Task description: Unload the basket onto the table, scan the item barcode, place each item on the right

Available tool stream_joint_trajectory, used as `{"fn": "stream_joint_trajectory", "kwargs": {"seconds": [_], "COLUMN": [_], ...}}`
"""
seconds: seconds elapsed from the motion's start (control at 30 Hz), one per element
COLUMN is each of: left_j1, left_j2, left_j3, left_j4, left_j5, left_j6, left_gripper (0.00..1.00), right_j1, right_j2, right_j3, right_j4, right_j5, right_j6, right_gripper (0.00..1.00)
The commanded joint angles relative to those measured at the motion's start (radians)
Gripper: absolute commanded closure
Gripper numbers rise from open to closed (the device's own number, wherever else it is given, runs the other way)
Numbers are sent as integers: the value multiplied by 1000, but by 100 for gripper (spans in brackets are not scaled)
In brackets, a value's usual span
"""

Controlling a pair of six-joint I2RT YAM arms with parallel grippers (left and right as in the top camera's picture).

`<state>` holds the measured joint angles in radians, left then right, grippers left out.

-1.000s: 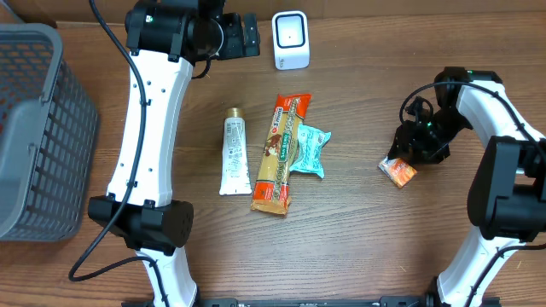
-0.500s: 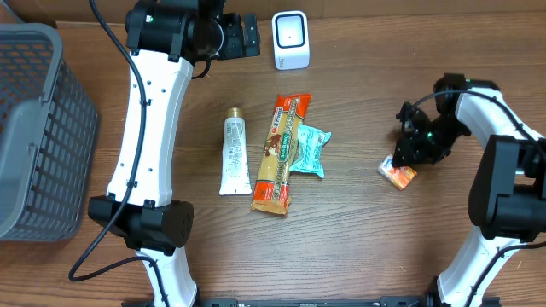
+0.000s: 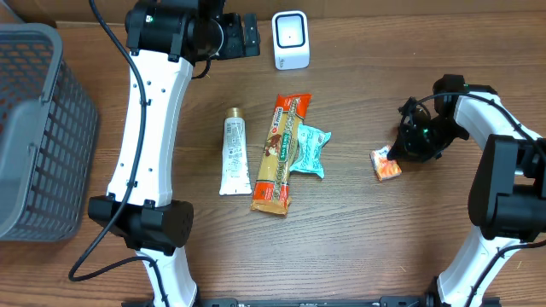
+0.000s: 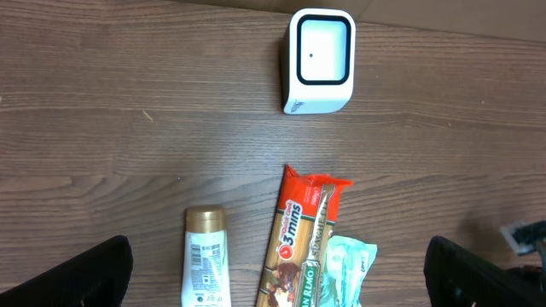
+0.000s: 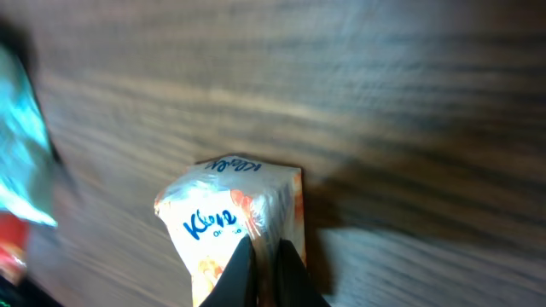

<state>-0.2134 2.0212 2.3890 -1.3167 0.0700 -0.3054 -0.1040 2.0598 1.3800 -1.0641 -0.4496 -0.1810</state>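
Observation:
A small orange and white tissue packet (image 3: 386,164) lies on the wooden table at the right, and my right gripper (image 3: 398,155) is shut on the film of one end. In the right wrist view the two dark fingers pinch the packet (image 5: 230,213) at the gripper (image 5: 263,256). The white barcode scanner (image 3: 291,39) stands at the back centre, its window (image 4: 318,60) facing up. My left gripper (image 3: 247,36) hovers beside the scanner, open wide and empty, with its fingertips (image 4: 64,275) at the view's lower corners.
A white tube (image 3: 234,156) with a gold cap, a long orange pasta packet (image 3: 280,153) and a teal packet (image 3: 310,150) lie together mid-table. A grey basket (image 3: 34,128) stands at the far left edge.
My right gripper has closed from half open onto the orange packet. The packet has shifted slightly left and turned. The left arm has not moved.

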Motion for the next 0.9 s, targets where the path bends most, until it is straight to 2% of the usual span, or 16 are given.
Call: {"fn": "stream_joint_trajectory", "kwargs": {"seconds": [0.0,0.13,0.3,0.4,0.5,0.8,0.87], "left_j1": [6,6,6,6,6,6,6], "left_j2": [10,10,10,10,10,10,10], "left_j3": [1,1,1,1,1,1,1], "left_j4": [0,1,0,0,0,0,1], "left_j5": [-10,-10,-10,-10,-10,-10,-10], "left_j6": [21,21,21,21,21,21,21], "left_gripper": [0,0,0,0,0,0,0], "right_j1": [-1,-1,0,0,0,5,5], "right_j2": [-4,-4,-4,-4,-4,-4,-6], "right_j3": [-8,-8,-8,-8,-10,-53,-50], "right_j4": [54,116,143,135,124,127,124], "right_j5": [-67,-95,-85,-36,16,-2,-30], "right_j6": [322,448,428,385,375,301,277], "right_gripper": [96,96,95,79,73,74,77]}}
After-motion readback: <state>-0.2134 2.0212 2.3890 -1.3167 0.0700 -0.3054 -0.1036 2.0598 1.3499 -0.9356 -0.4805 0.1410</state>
